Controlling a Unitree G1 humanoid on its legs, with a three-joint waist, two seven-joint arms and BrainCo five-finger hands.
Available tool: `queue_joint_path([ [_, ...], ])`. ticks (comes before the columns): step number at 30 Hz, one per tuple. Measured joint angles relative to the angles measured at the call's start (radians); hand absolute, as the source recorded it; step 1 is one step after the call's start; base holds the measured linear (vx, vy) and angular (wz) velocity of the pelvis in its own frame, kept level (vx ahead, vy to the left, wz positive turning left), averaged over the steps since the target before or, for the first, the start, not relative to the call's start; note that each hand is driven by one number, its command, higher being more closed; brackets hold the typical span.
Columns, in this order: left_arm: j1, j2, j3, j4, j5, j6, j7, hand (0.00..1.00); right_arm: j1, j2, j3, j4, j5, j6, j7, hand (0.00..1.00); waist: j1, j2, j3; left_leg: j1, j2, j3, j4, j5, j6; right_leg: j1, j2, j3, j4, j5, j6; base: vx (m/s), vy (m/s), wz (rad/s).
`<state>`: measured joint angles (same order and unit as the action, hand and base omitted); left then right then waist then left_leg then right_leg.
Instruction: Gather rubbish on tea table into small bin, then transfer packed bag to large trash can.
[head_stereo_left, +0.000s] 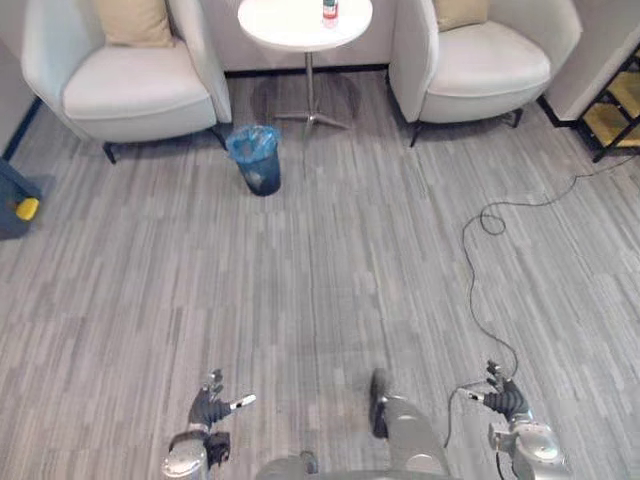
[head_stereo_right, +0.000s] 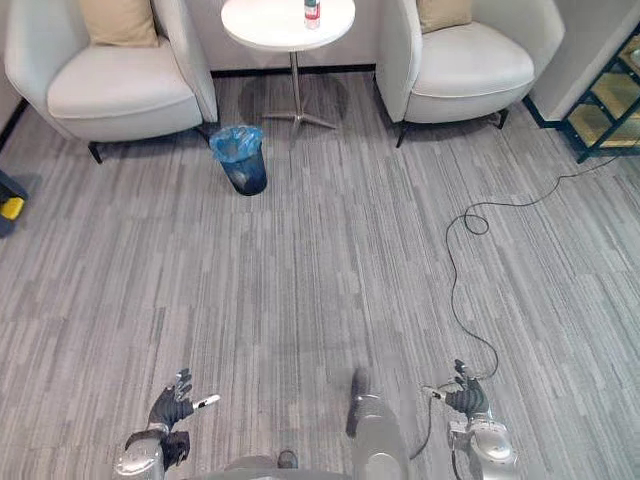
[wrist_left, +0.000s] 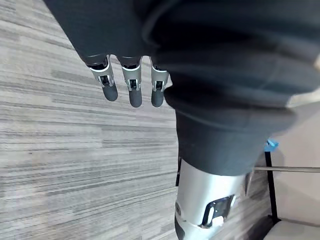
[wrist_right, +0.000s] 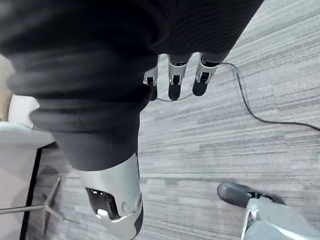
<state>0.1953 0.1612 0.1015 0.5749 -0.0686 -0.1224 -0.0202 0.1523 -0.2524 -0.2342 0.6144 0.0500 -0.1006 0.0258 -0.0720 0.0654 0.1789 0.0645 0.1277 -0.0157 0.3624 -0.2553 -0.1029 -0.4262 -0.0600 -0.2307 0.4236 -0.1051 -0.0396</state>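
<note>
A round white tea table (head_stereo_left: 290, 30) stands at the far end between two armchairs, with a small red-and-white item (head_stereo_left: 330, 11) on its top. A small dark bin lined with a blue bag (head_stereo_left: 256, 157) sits on the floor just in front and to the left of the table. My left hand (head_stereo_left: 208, 408) hangs low at the near left, fingers relaxed and empty. My right hand (head_stereo_left: 506, 400) hangs low at the near right, also relaxed and empty. Both are far from the table and bin.
Two white armchairs (head_stereo_left: 130, 80) (head_stereo_left: 480, 60) flank the table, each with a beige cushion. A dark shelf with yellow boards (head_stereo_left: 618, 110) stands at the far right. A blue object with a yellow part (head_stereo_left: 20, 205) lies at the left edge. Grey plank floor lies between.
</note>
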Motion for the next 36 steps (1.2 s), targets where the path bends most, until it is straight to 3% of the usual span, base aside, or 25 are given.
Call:
queue_joint_path([
  [2,0.019,-0.015,0.001,-0.003,0.001,0.001,0.000,0.00,0.012,0.010,0.020,-0.027,0.001,0.000,-0.002,0.00,0.012,0.006,0.009,-0.106,0.036,0.029,0.343,0.178,0.028,0.135,0.032,-0.009,-0.044,-0.050,-0.015,0.64,-0.248,0.00],
  [4,0.038,-0.031,-0.002,-0.027,0.001,0.002,0.000,0.00,0.015,0.039,0.049,-0.084,0.031,-0.005,-0.009,0.00,0.055,-0.006,0.020,-0.269,0.084,0.089,0.700,0.117,0.063,0.311,0.064,0.024,-0.140,-0.082,-0.043,0.71,-0.216,-0.33],
  [5,0.040,-0.037,-0.003,-0.047,0.001,0.002,-0.001,0.00,0.015,0.051,0.055,-0.110,0.037,-0.007,-0.009,0.00,0.070,-0.027,0.031,-0.331,0.082,0.117,0.735,0.090,0.071,0.366,0.063,0.039,-0.182,-0.083,-0.044,0.54,-0.123,-0.36],
  [8,0.052,-0.049,-0.013,-0.103,0.001,-0.004,-0.001,0.00,0.007,0.047,0.070,-0.156,0.041,-0.009,-0.006,0.00,0.115,-0.031,0.032,-0.501,0.067,0.200,0.600,0.049,0.087,0.505,0.059,0.072,-0.305,-0.108,-0.034,0.57,-0.046,-0.30],
  [9,0.054,-0.052,-0.017,-0.107,0.001,-0.004,0.000,0.00,-0.010,0.038,0.068,-0.146,0.046,-0.009,-0.007,0.00,0.135,-0.029,0.032,-0.535,0.042,0.220,0.410,0.052,0.083,0.549,0.048,0.090,-0.331,-0.128,-0.019,0.45,0.058,-0.51],
  [11,0.073,-0.059,-0.020,-0.109,0.000,-0.004,0.001,0.00,-0.038,0.026,0.069,-0.116,0.062,-0.010,-0.010,0.00,0.148,-0.027,0.031,-0.553,-0.004,0.209,0.099,0.110,0.030,0.621,0.029,0.119,-0.360,-0.173,0.012,0.67,0.156,-0.54],
  [12,0.097,-0.072,-0.020,-0.111,0.000,-0.004,0.001,0.00,-0.035,0.015,0.069,-0.108,0.062,-0.009,-0.019,0.00,0.164,-0.005,0.016,-0.550,-0.006,0.206,-0.058,0.158,0.011,0.661,0.042,0.146,-0.374,-0.201,0.024,0.79,0.275,-0.70],
  [13,0.112,-0.073,-0.019,-0.102,0.000,-0.001,0.004,0.00,-0.039,0.019,0.078,-0.057,0.061,-0.009,-0.027,0.00,0.177,-0.022,-0.001,-0.550,-0.026,0.197,-0.005,0.260,0.064,0.677,0.019,0.184,-0.344,-0.234,0.026,0.67,0.249,-0.66],
  [14,0.111,-0.074,-0.020,-0.096,0.000,0.002,0.006,0.00,-0.040,0.023,0.084,-0.038,0.060,-0.007,-0.026,0.00,0.179,-0.045,-0.012,-0.550,-0.046,0.197,0.007,0.251,0.085,0.659,-0.004,0.193,-0.296,-0.241,0.028,0.72,0.263,-0.42],
  [15,0.109,-0.080,-0.022,-0.096,0.001,0.001,0.007,0.00,-0.029,0.032,0.083,-0.030,0.057,-0.006,-0.027,0.00,0.176,-0.078,-0.026,-0.538,-0.075,0.212,0.027,0.216,0.143,0.585,-0.042,0.224,-0.112,-0.243,0.046,0.59,0.190,0.01],
  [16,0.109,-0.081,-0.025,-0.094,0.001,0.001,0.004,0.00,-0.028,0.038,0.083,-0.030,0.056,-0.006,-0.026,0.00,0.167,-0.090,-0.023,-0.520,-0.082,0.216,0.039,0.196,0.155,0.543,-0.053,0.238,0.008,-0.224,0.090,0.87,0.264,0.19],
  [17,0.102,-0.072,-0.029,-0.063,0.000,0.004,0.005,0.00,-0.029,0.057,0.084,-0.002,0.037,-0.006,-0.023,0.00,0.131,-0.108,-0.015,-0.430,-0.109,0.210,0.064,0.111,0.175,0.409,-0.069,0.295,0.408,-0.091,0.311,0.71,0.198,0.27],
  [19,0.095,-0.069,-0.032,-0.055,-0.001,0.011,0.012,0.00,-0.022,0.060,0.086,0.003,0.025,-0.004,-0.023,0.00,0.114,-0.107,-0.013,-0.336,-0.120,0.206,0.053,0.068,0.184,0.339,-0.090,0.274,0.594,-0.101,0.291,0.69,0.164,0.12],
  [20,0.093,-0.068,-0.032,-0.061,-0.007,0.006,0.027,0.00,-0.012,0.061,0.096,-0.006,0.018,-0.006,-0.023,0.00,0.111,-0.091,-0.013,-0.183,-0.123,0.204,-0.022,0.036,0.186,0.260,-0.118,0.188,0.651,-0.134,0.194,0.64,0.122,-0.06],
  [21,0.091,-0.067,-0.032,-0.066,-0.009,0.005,0.028,0.00,-0.009,0.061,0.097,-0.013,0.018,-0.007,-0.023,0.00,0.110,-0.084,-0.014,-0.137,-0.122,0.199,-0.055,0.026,0.184,0.228,-0.119,0.158,0.639,-0.145,0.175,0.64,0.106,-0.07],
  [23,0.073,-0.057,-0.030,-0.070,-0.020,0.000,0.029,0.00,-0.011,0.057,0.095,-0.010,0.018,-0.008,-0.022,0.00,0.090,-0.068,-0.013,-0.032,-0.110,0.170,-0.127,0.014,0.173,0.135,-0.111,0.057,0.479,-0.177,0.125,0.61,-0.013,0.35],
  [25,0.052,-0.055,-0.029,-0.054,-0.026,0.000,0.029,0.00,-0.008,0.050,0.089,-0.004,0.018,-0.008,-0.022,0.00,0.079,-0.054,-0.005,0.023,-0.095,0.143,-0.157,0.014,0.173,0.079,-0.080,0.044,0.226,-0.165,0.124,0.60,-0.096,0.61],
  [26,0.048,-0.052,-0.028,-0.051,-0.026,0.001,0.029,0.00,-0.006,0.048,0.086,0.000,0.018,-0.007,-0.022,0.00,0.072,-0.063,-0.010,0.035,-0.088,0.129,-0.158,0.013,0.170,0.073,-0.067,0.056,0.112,-0.134,0.125,0.59,-0.166,0.83],
  [27,0.049,-0.046,-0.022,-0.053,-0.025,0.000,0.030,0.00,0.001,0.049,0.084,0.000,0.018,-0.005,-0.023,0.00,0.056,-0.064,-0.012,0.060,-0.079,0.098,-0.160,-0.002,0.144,0.081,-0.040,0.098,-0.119,-0.031,0.133,0.61,-0.207,0.86],
  [28,0.052,-0.041,-0.021,-0.051,-0.025,0.000,0.030,0.00,0.008,0.047,0.083,0.000,0.017,-0.003,-0.024,0.00,0.055,-0.066,-0.013,0.097,-0.063,0.083,-0.161,-0.036,0.087,0.087,-0.019,0.138,-0.223,0.157,0.133,0.61,-0.236,0.82],
  [29,0.051,-0.045,-0.020,-0.040,-0.025,0.000,0.030,0.00,0.010,0.041,0.082,0.001,0.017,-0.002,-0.024,0.00,0.054,-0.053,-0.012,0.111,-0.051,0.067,-0.153,-0.050,0.064,0.094,-0.006,0.151,-0.207,0.206,0.099,0.62,-0.217,0.35],
  [30,0.047,-0.059,-0.018,-0.028,-0.025,0.002,0.034,0.00,-0.001,0.036,0.084,-0.003,0.016,0.001,-0.023,0.00,0.063,-0.021,-0.026,0.098,-0.004,0.044,-0.100,-0.042,0.040,0.094,0.019,0.123,-0.169,0.168,0.074,0.60,-0.245,0.19],
  [32,0.042,-0.071,-0.019,-0.028,-0.024,0.002,0.039,0.00,-0.008,0.044,0.088,-0.050,0.016,0.000,-0.023,0.00,0.062,-0.017,-0.022,0.020,0.008,0.037,0.102,0.031,0.009,0.120,0.023,0.092,-0.131,0.121,0.049,0.61,-0.274,0.29],
  [33,0.042,-0.094,-0.020,-0.033,-0.024,0.003,0.041,0.00,0.007,0.051,0.095,-0.096,0.018,0.000,-0.024,0.00,0.063,-0.022,-0.008,-0.078,0.043,0.053,0.354,0.164,-0.001,0.216,0.026,0.072,-0.155,0.082,0.031,0.50,-0.241,0.35],
  [36,0.046,-0.120,-0.035,-0.058,-0.024,0.002,0.039,0.00,0.027,0.069,0.094,-0.175,0.020,-0.005,-0.037,0.00,0.095,-0.031,-0.005,-0.201,0.106,0.138,0.560,0.051,0.035,0.361,0.042,0.067,-0.227,0.044,0.015,0.49,-0.190,0.02],
])
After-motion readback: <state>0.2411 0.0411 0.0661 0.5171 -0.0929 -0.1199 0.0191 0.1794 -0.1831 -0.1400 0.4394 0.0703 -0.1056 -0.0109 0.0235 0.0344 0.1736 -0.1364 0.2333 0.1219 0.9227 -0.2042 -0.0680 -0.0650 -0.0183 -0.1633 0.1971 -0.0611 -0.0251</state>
